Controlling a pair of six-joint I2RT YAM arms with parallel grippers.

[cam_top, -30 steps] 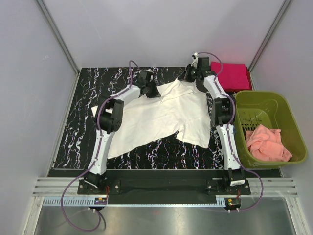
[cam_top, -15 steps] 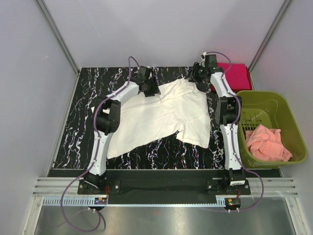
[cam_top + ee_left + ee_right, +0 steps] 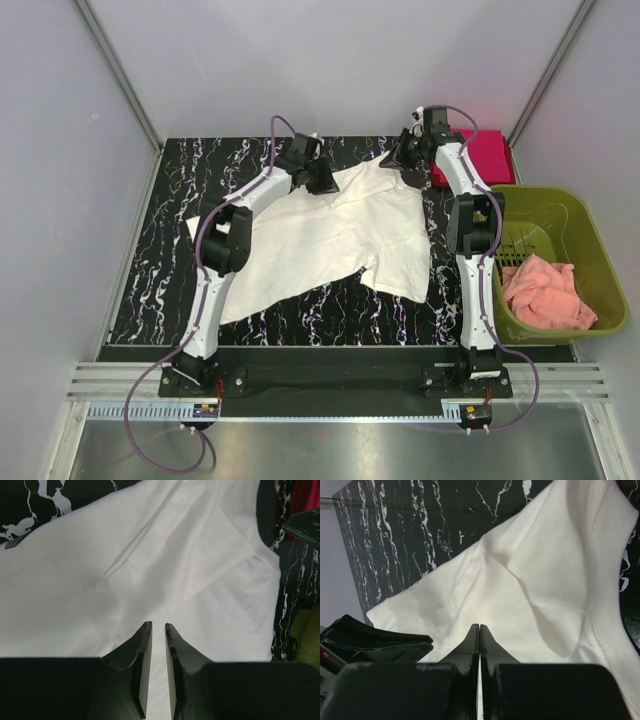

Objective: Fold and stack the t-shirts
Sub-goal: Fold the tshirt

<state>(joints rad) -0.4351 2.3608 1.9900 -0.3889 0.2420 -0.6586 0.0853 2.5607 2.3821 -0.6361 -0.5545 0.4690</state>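
cream t-shirt [image 3: 330,235] sprawls creased; left gripper [image 3: 155,626] and right gripper [image 3: 480,626] jaws pressed close, hovering empty above it.

The cream tee [image 3: 330,235] lies spread open and rumpled, a plain face up, slanting away from my pincers toward the near left. My left pincer [image 3: 156,626] and my right pincer [image 3: 479,626] both hover above it, holding nothing. The red tee [image 3: 478,155] lies folded flat, just right of my right pincer.
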